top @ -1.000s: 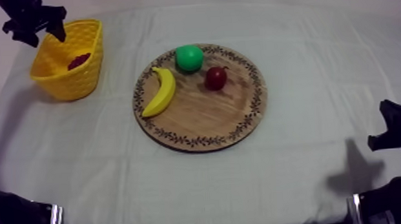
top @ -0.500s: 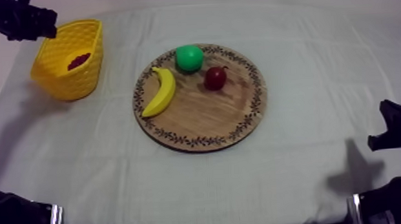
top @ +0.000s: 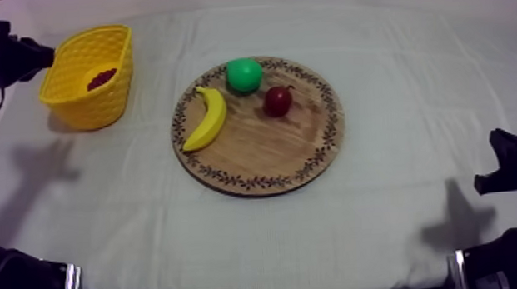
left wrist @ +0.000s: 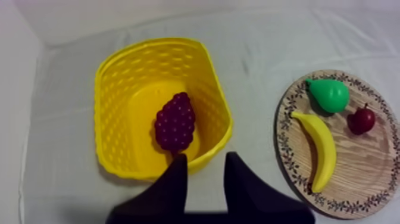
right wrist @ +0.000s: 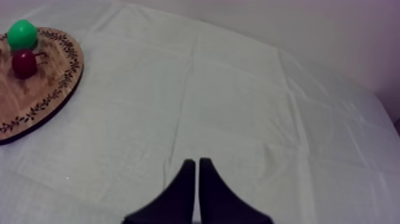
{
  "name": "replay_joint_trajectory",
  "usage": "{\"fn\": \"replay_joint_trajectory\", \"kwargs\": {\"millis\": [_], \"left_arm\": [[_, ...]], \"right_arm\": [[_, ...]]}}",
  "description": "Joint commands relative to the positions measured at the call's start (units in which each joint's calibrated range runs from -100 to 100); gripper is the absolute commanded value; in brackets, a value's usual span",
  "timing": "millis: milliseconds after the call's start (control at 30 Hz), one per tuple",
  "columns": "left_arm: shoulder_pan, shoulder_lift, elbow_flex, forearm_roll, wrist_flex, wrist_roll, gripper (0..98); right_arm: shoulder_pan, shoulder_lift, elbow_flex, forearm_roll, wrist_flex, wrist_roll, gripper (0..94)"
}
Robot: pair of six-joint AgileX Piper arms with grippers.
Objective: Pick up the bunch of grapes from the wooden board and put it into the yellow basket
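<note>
1. In the upper left of the top view, the bunch of grapes (top: 101,78) lies inside the yellow basket (top: 102,107); the placing looks done.
2. The left gripper (left wrist: 205,162) hangs near the basket, fingers apart, empty.
3. The right gripper (right wrist: 196,162) is pressed closed, empty, over bare cloth (right wrist: 238,107).
4. On the wooden board (top: 266,150) at centre: banana (top: 207,117), pear (top: 244,74), small red fruit (top: 277,101).

Creased grey-white cloth (top: 409,81) — pale, plain wall (right wrist: 333,30) behind it.

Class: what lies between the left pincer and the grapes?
The near wall of the yellow basket, in the left wrist view, separates left pincer from grapes.
</note>
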Motion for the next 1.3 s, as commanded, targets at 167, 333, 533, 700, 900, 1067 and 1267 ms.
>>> {"fn": "replay_joint_trajectory", "kwargs": {"millis": [167, 333, 533, 700, 900, 1067, 1267], "left_arm": [[0.74, -14.69, 13.34, -0.84, -7.69, 0.66, 14.3], [0.60, -22.74, 19.54, -1.05, -8.43, 0.82, 3.2], [0.72, -32.24, 27.90, -0.99, -8.43, -0.47, 0.4], [1.05, -38.39, 31.88, -1.11, -4.67, -1.33, 0.1], [1.24, -44.21, 34.35, -1.07, -0.34, -0.64, 0.0], [1.37, -49.80, 38.86, -0.45, -0.06, -1.53, 0.0], [1.43, -55.79, 42.24, 0.06, 0.01, -3.30, 0.0]], "right_arm": [[0.01, 0.00, -0.04, -0.02, 0.00, 0.01, 0.3], [0.01, 0.00, -0.04, -0.02, 0.00, 0.00, 0.3], [0.01, 0.00, -0.04, -0.02, 0.00, 0.01, 0.3], [0.01, 0.00, -0.04, -0.02, 0.00, 0.01, 0.3], [0.01, 0.00, -0.04, -0.02, 0.00, 0.01, 0.3], [0.01, 0.00, -0.04, -0.02, 0.00, 0.01, 0.3], [0.01, 0.00, -0.04, -0.02, 0.00, 0.00, 0.3]]}}
